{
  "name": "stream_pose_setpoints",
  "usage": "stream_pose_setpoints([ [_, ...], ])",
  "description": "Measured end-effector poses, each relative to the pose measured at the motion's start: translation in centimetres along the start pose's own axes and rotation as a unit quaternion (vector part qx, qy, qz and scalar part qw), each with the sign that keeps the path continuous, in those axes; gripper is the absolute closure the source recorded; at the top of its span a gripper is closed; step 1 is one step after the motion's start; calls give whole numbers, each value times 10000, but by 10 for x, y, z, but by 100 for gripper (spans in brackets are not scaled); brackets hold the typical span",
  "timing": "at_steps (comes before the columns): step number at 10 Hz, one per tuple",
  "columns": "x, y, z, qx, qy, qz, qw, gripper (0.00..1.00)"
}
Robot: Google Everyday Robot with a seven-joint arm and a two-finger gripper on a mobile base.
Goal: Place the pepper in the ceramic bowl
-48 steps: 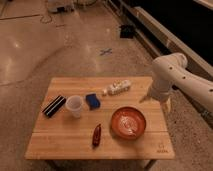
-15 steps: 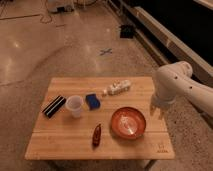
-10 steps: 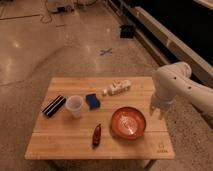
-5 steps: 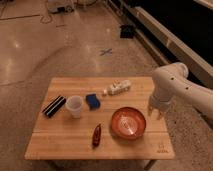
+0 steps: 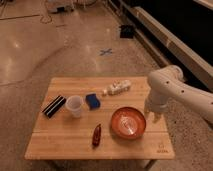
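Note:
The pepper (image 5: pixel 96 136), small and dark red, lies on the wooden table (image 5: pixel 60 140) near its front edge, just left of the ceramic bowl (image 5: pixel 128 122). The bowl is orange-red, wide and shallow, with nothing in it that I can make out. My gripper (image 5: pixel 153 117) hangs from the white arm (image 5: pixel 167 87) at the table's right side, just beside the bowl's right rim and well away from the pepper. Nothing is seen held in it.
A translucent white cup (image 5: pixel 75 106) stands left of centre, with a blue block (image 5: pixel 92 100) beside it and a black bar (image 5: pixel 53 106) further left. A white object (image 5: pixel 117 88) lies towards the back. A dark rail runs behind on the right.
The arm has drifted slightly left, bringing the gripper a little closer to the bowl's right rim. The pepper, bowl and other objects have not moved.

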State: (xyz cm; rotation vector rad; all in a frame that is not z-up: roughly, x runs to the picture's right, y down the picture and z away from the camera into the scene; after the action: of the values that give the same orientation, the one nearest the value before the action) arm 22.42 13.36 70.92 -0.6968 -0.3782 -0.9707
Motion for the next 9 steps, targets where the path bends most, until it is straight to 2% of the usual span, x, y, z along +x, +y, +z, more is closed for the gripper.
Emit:
stream_pose_setpoints([
  [2, 7, 17, 1, -2, -27, -4, 10000, 59],
  [6, -11, -5, 2, -40, -3, -114, 9999, 59],
  [8, -10, 7, -1, -29, 11, -137, 9999, 59],
  [9, -2, 8, -1, -21, -8, -138, 9999, 59],
])
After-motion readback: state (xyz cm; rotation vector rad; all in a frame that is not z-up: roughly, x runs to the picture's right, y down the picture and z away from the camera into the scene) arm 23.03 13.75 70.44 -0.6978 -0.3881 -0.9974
